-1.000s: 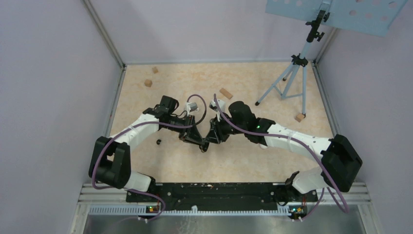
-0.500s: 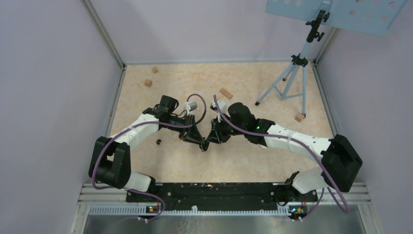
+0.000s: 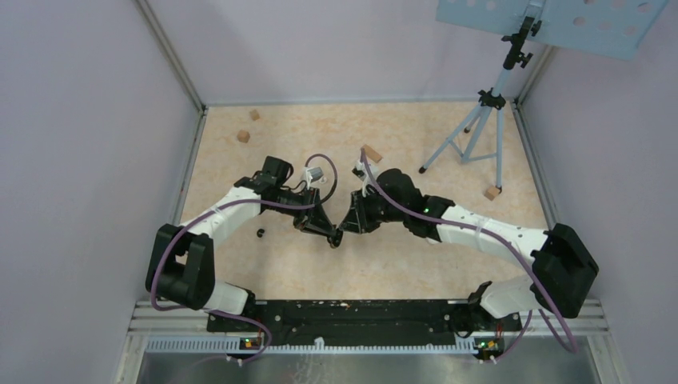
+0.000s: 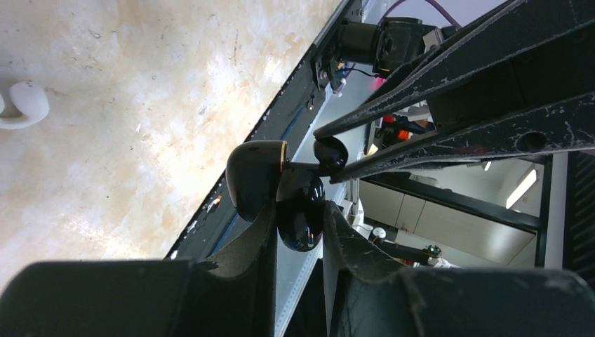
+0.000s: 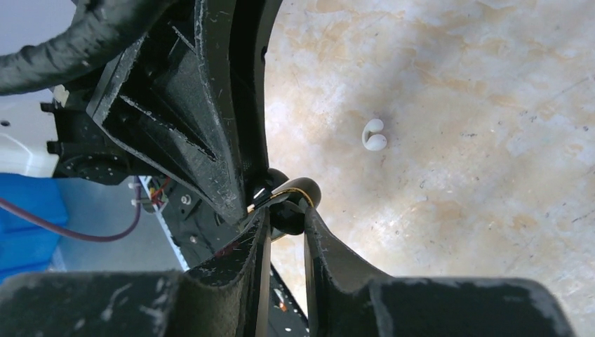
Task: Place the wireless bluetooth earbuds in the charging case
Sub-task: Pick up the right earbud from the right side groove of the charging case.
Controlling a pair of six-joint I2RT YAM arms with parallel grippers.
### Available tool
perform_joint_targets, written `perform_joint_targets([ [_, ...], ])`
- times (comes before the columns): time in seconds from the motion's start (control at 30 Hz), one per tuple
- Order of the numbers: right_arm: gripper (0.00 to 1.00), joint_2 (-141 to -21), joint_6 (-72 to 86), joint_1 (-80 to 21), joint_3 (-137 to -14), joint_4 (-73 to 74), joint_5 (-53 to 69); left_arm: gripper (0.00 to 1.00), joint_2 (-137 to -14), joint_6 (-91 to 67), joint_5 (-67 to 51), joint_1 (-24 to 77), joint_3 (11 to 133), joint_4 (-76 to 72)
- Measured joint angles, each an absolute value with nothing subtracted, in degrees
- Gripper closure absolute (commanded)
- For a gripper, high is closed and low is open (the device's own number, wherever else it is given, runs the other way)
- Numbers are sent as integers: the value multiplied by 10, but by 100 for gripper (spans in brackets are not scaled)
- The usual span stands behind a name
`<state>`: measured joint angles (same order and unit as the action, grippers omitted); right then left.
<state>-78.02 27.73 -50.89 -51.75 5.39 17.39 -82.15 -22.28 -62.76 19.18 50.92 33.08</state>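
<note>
Clamping the black charging case in the left gripper, pinching a black earbud in the right gripper mid-frame; possibly risking a misaligned push popping it loose.

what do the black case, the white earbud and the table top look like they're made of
black case: probably hard plastic, high gloss; it mirrors bright highlights, with a gold-looking rim on the lid.
white earbud: likely smooth plastic, soft sheen.
table top: beige marbled sheet, maybe laminate or vinyl; scuffed, matte.

Wooden blocks and tripod
</note>
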Motion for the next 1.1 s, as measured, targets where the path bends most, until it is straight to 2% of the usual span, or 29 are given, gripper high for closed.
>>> perform_joint_targets([
  [0.4, 94, -780, 450, -517, -484, 21, 116, 100, -821, -241, -604, 192, 509, 305],
  [0.8, 95, -719, 559, -552, -423, -10, -15, 100, -821, -242, -606, 191, 509, 294],
  [1.1, 94, -707, 612, -568, -401, -46, -84, 100, -799, -276, -604, 191, 465, 227],
])
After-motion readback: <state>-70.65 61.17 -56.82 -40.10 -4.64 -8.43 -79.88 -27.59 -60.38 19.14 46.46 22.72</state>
